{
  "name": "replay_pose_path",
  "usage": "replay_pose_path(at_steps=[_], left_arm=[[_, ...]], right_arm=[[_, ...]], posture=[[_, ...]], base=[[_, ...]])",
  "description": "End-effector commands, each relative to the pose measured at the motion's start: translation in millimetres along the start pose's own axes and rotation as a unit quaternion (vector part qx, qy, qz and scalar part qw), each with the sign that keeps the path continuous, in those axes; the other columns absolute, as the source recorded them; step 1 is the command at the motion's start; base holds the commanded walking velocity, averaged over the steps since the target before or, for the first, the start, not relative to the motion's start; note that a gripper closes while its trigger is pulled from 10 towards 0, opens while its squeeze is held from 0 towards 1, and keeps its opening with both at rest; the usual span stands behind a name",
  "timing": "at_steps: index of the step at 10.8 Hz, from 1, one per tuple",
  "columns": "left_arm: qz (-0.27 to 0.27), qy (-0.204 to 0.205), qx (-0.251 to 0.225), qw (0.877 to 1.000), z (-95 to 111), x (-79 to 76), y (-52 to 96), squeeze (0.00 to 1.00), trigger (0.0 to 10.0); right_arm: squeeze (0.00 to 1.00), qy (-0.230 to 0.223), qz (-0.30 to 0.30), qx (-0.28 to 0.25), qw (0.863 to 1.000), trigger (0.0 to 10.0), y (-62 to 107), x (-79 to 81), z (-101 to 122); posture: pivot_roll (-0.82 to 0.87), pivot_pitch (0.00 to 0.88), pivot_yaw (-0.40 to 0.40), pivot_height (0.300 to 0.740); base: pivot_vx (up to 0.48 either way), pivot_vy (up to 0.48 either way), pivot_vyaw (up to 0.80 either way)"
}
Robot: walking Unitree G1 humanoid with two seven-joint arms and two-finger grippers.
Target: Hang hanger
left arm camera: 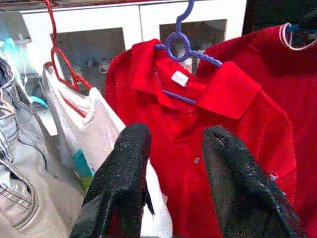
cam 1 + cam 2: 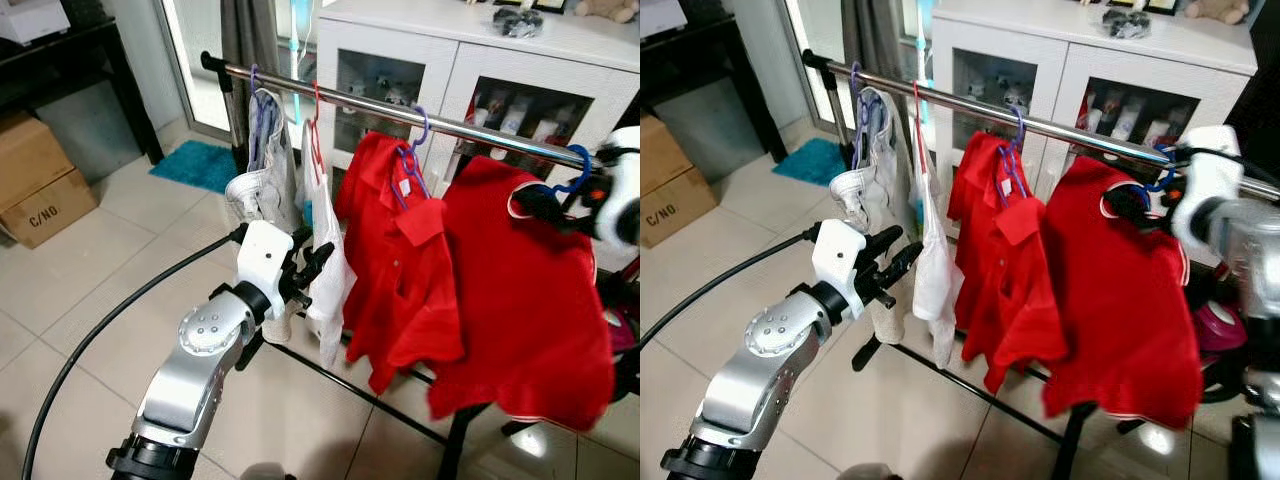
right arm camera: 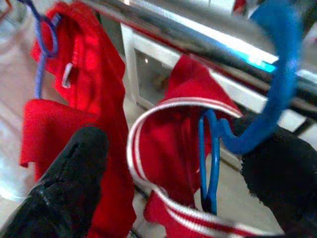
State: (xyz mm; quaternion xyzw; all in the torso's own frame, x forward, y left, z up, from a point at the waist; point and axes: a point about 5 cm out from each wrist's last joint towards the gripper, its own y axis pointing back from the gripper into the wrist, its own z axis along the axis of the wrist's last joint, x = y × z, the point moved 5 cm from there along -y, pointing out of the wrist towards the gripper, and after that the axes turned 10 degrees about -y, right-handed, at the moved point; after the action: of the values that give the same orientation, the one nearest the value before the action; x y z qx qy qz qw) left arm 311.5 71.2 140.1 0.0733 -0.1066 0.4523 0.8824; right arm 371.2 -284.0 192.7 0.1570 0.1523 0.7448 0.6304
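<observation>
Chrome rail (image 2: 470,130) runs across my head views, carrying a pale denim garment (image 2: 268,165), a white top (image 2: 325,265) on a red hanger (image 2: 314,125), a red polo (image 2: 395,255) on a purple hanger (image 2: 415,150), and a second red shirt (image 2: 530,290) with a striped collar. That last shirt sits on the blue hanger (image 3: 270,99), whose hook curves over the rail in my right wrist view, though blur keeps me from judging whether it rests fully on the metal.

My right pincer (image 3: 173,183) is up at the shirt's neck, fingers spread to either side of the collar and the hanger's blue neck; the far fingertip looks close to the hook, but I cannot tell if it touches. In the head views the white wrist housing hides most of that contact.

My left pincer (image 1: 173,163) hovers spread in front of the polo and white top, pinching nothing. Its white wrist housing and black fingers block the lower part of the denim piece.

Behind the rail stands a white cabinet (image 2: 450,60) with glass doors, its contents too dim to name. A cardboard box (image 2: 40,185) is cut off at the frame's edge, beside a teal mat (image 2: 200,163).
</observation>
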Motion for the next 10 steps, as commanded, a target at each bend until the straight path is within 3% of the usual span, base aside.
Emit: replay_pose_path(at_steps=[1,3,6,10], left_arm=[[-0.003,-0.006,-0.001,1.0,0.8,-0.3,-1.3,0.0,10.0],[-0.005,-0.007,-0.001,1.0,-0.1,-1.6,-2.1,0.0,10.0],[-0.014,-0.007,-0.004,1.0,1.1,-3.8,-5.1,0.0,10.0],[-0.015,-0.008,-0.005,1.0,0.6,-3.5,-4.3,0.0,10.0]], right_arm=[[0.03,0.004,-0.007,-0.001,1.0,10.0,-4.1,-2.3,5.9],[0.0,0.014,-0.03,0.022,0.999,10.0,-14.4,-10.2,-3.3],[0.0,-0.05,-0.034,0.018,0.998,10.0,-31.3,-13.7,0.0],[0.0,-0.072,-0.04,0.023,0.996,10.0,-31.5,-26.6,8.6]], posture=[[0.1,0.0,-0.014,0.74],[0.1,0.0,-0.014,0.74],[0.1,0.0,-0.002,0.74],[0.1,0.0,-0.007,0.74]], base=[[0.0,0.0,0.0],[0.0,0.0,0.0],[0.0,0.0,0.0],[0.0,0.0,0.0]])
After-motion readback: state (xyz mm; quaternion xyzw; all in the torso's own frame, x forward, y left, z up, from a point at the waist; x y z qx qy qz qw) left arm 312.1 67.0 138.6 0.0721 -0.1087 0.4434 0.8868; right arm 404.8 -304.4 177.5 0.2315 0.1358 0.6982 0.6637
